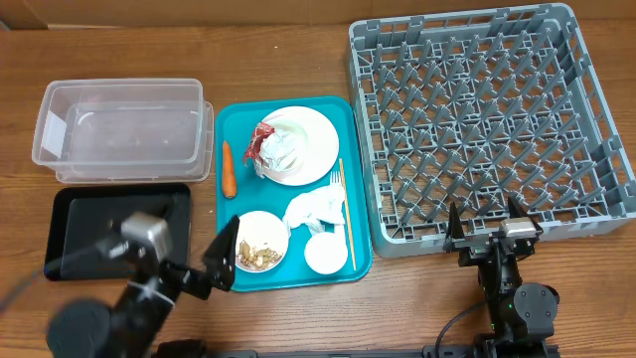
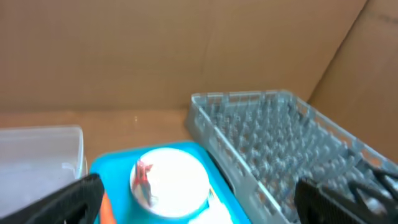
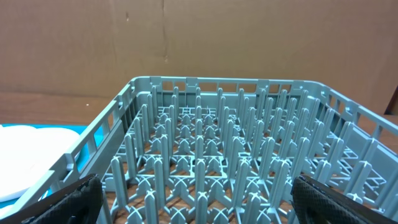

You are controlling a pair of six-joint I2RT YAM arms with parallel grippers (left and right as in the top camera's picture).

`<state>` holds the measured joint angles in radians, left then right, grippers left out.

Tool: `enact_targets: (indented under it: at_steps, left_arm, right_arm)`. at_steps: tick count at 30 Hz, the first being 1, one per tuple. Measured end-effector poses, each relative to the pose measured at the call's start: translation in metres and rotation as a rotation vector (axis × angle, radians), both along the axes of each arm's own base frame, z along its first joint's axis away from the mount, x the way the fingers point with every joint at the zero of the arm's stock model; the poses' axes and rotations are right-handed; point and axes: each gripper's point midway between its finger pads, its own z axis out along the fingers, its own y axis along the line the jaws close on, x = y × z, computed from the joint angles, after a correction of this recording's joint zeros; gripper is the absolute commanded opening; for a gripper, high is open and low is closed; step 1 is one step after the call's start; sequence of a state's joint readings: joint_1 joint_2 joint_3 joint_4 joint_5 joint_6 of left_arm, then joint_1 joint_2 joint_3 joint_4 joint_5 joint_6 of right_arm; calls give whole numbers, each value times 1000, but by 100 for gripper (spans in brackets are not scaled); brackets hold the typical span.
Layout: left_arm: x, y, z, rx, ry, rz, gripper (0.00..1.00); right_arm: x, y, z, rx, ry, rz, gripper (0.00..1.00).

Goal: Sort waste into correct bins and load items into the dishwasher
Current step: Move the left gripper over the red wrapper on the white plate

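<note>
Both end effectors spread wide and empty: left end effector at the near-left corner of the teal tray, right end effector at the near wall of the rack, facing into its pegs.

Judged first step: clearing waste, best reached from the left. Just ahead and slightly right of the left end effector, on the teal tray's left strip: the carrot, long axis running near-to-far, parallel to the tray edge (so a grip across it, not along). Well apart from the right end effector, with most of the tray between. Left of the carrot: the tub farther back, the black tray nearer, nothing visible in either.

Counted on the teal tray: one carrot, one wrapper lying on one plate, one napkin, one bowl holding scraps, one cup, one fork, one stick. Elsewhere on the counter: two bins, one rack, nothing loaded.
</note>
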<state>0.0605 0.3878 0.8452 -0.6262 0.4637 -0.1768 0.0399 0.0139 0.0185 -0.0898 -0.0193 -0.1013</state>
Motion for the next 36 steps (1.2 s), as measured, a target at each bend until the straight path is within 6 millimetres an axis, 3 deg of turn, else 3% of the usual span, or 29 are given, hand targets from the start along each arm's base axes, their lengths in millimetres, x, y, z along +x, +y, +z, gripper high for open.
enact_targets:
  at_steps: [6, 10, 15, 21, 27, 32, 36]
  left_arm:
    - [22, 2, 12, 41, 249, -17, 100]
    - [42, 5, 9, 68, 389, -19, 100]
    - [71, 9, -11, 79, 515, -20, 100]
    - [92, 7, -55, 59, 707, -53, 100]
    - [121, -5, -56, 8, 665, -124, 97]
    - [126, -3, -57, -19, 681, -79, 83]
    - [131, -1, -62, 21, 689, -14, 81]
  right_arm:
    - [0, 0, 0, 0, 0, 0, 100]
    - [0, 0, 0, 0, 0, 1, 100]
    - [0, 0, 0, 0, 0, 0, 100]
    - [0, 0, 0, 0, -1, 0, 100]
    - [0, 0, 0, 0, 0, 0, 100]
    - [0, 0, 0, 0, 0, 0, 100]
    - [0, 0, 0, 0, 0, 0, 100]
